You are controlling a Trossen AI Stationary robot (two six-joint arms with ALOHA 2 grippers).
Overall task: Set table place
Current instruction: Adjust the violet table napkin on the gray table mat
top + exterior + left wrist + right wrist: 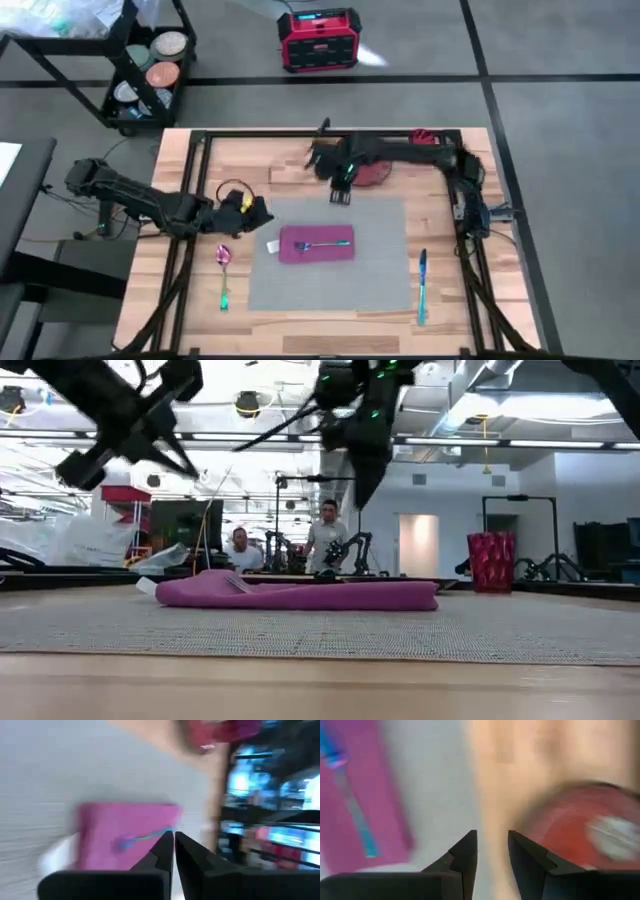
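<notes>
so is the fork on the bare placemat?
No. In the high view the fork lies on the magenta napkin, which sits on the grey placemat.

From my station I can read no text, label, brand, number or sign in any of the four views. The red case (318, 40) on the floor beyond the table (440, 165) has a lit panel on top, but I cannot make out any characters on it. The round lids on the black cart (150, 70) show colours only, nothing legible. The magenta napkin (316, 245) and the grey placemat (380, 270) are plain, with no print I can see. In the low view, the room behind carries no signage I can read.
</notes>
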